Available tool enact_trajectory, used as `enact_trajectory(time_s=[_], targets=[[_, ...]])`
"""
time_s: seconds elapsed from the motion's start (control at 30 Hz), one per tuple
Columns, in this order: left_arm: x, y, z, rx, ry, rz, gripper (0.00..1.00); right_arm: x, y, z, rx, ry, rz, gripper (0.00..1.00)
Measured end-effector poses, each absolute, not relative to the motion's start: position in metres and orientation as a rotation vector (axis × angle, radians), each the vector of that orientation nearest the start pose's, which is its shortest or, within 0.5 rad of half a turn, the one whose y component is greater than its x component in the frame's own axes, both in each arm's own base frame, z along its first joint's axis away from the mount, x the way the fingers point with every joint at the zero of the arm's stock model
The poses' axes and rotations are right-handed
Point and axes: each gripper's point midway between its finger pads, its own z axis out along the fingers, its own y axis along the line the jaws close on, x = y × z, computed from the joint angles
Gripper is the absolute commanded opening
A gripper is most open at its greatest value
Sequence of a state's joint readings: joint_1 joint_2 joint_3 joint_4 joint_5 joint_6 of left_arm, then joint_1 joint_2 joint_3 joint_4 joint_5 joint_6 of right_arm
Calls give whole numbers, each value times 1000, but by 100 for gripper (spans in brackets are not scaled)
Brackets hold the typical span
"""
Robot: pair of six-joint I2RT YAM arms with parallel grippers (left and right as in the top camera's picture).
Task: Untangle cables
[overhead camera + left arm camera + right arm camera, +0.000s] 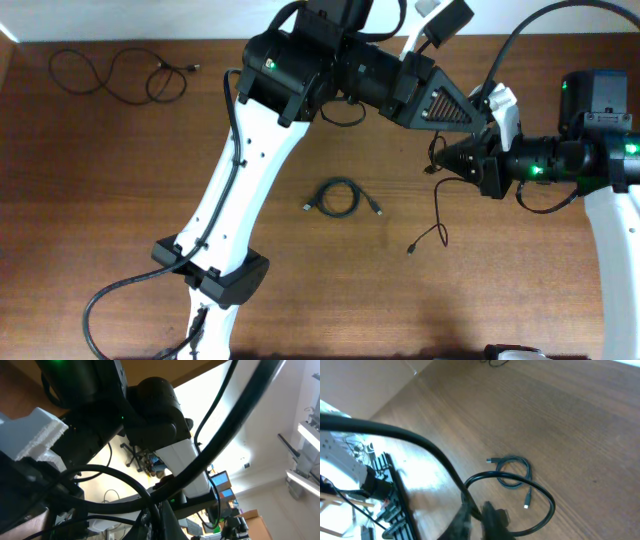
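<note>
Jaws of the left gripper are closed; the right gripper I cannot tell. A thin cable dangles below it. At nine o'clock lies a coiled cable; farther, at ten o'clock, a loose cable.

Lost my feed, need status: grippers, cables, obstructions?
Left gripper shut; right gripper unclear, tips nearly meeting. Dangling cable beneath them; coiled cable mid-table; third cable far-left corner. No obstruction seen.
</note>
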State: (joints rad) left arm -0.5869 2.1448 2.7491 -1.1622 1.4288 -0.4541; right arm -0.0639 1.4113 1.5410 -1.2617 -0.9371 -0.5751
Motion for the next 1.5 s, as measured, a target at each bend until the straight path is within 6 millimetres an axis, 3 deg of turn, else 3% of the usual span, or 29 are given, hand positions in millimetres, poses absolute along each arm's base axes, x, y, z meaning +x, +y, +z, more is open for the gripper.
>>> enact_trajectory(time_s=[0.1,0.33,0.57,0.8,0.9,1.0,1.13,1.23,1.37,1.5], targets=[[251,-371,472,1110,1964,-2090,0,296,119,305,-830,2154,927,55],[251,-371,471,1108,1966,-2087,0,286,124,300,-871,2177,944,56],[251,-371,472,1099,1978,-2098,0,283,137,296,-965,2156,927,32],[251,-371,472,1095,1982,-2098,0,285,137,293,-974,2155,930,25],[251,-371,472,1093,1983,-2096,0,286,135,293,-965,2158,928,26],[253,-372,470,1083,1991,-2081,0,292,121,293,-865,2199,928,36],[262,-375,465,1038,2023,-2016,0,307,70,292,-534,2298,908,48],[269,-377,460,1002,2047,-1965,0,306,43,292,-369,2330,914,50],[281,-380,453,943,2083,-1879,0,301,24,294,-222,2338,958,53],[287,-381,450,915,2098,-1838,0,297,22,293,-178,2351,983,59]])
